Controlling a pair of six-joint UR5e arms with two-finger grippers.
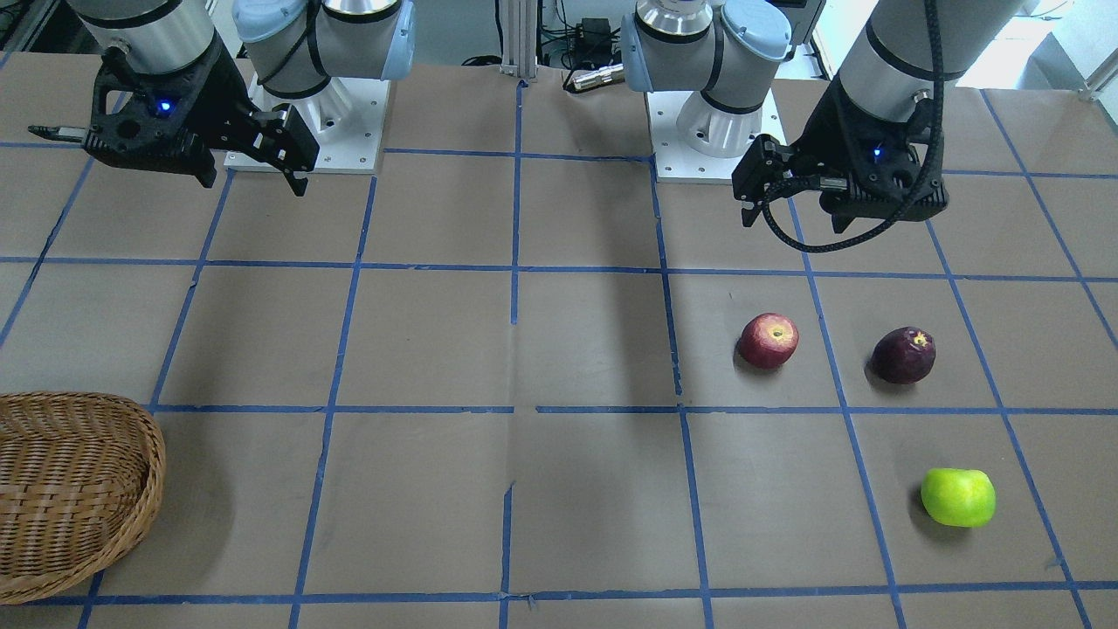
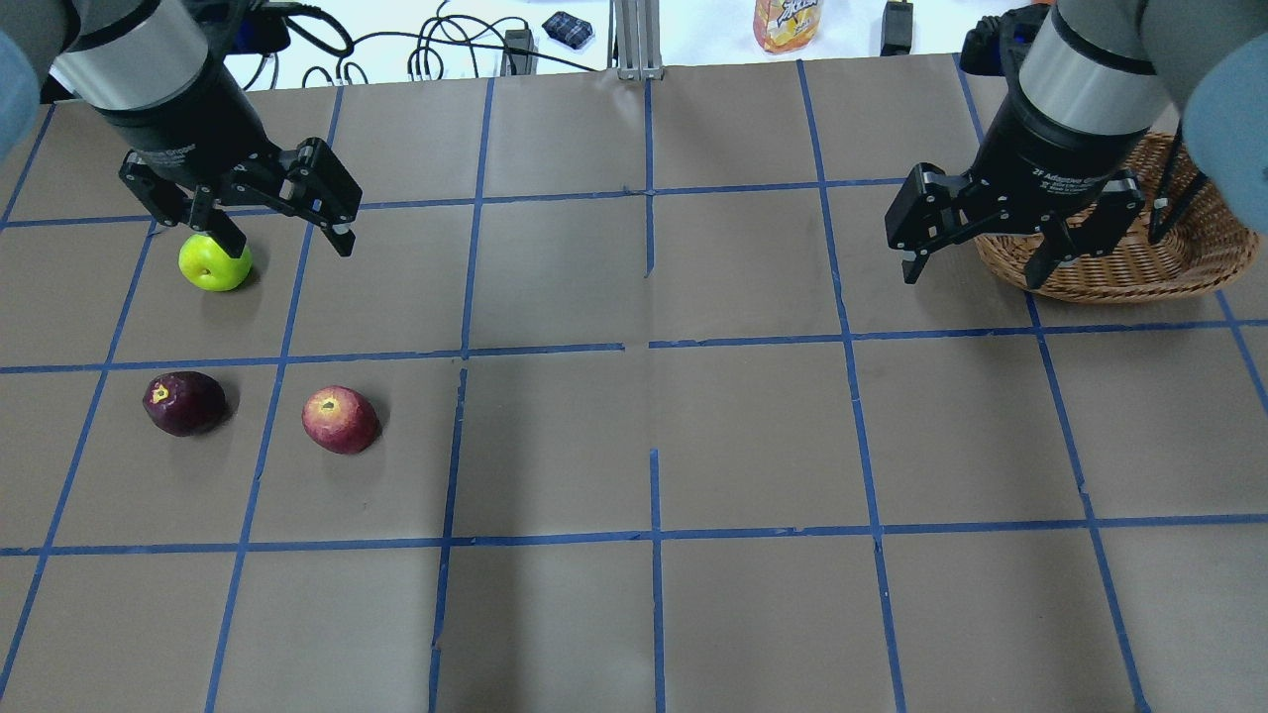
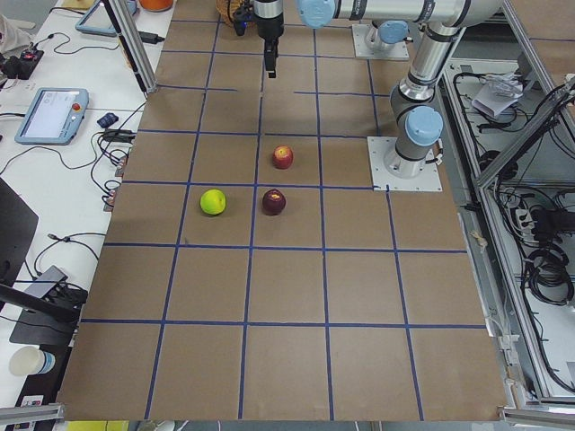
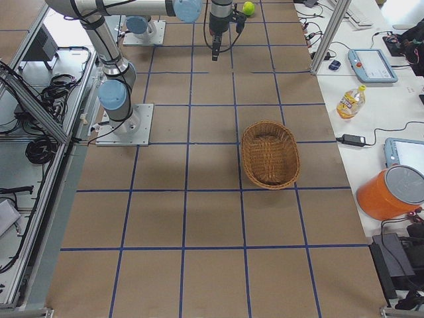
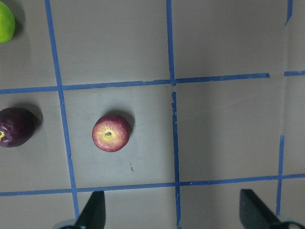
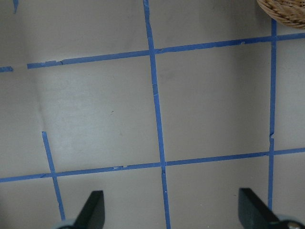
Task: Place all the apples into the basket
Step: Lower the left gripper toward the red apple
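Note:
Three apples lie on the table on my left side: a red one (image 2: 340,420) (image 1: 769,340) (image 5: 111,133), a dark purple one (image 2: 184,403) (image 1: 904,355) and a green one (image 2: 214,263) (image 1: 958,497). My left gripper (image 2: 290,243) (image 1: 790,218) is open and empty, raised above the table; the red apple lies ahead of its fingers in the wrist view. The wicker basket (image 2: 1119,282) (image 1: 131,515) (image 4: 246,156) stands empty at the far right. My right gripper (image 2: 973,277) (image 1: 255,182) is open and empty, raised beside the basket.
The brown table top carries a grid of blue tape. Both arm bases (image 1: 306,131) stand on white plates at my edge. A juice bottle (image 2: 788,22) and cables lie on the side bench beyond the far edge.

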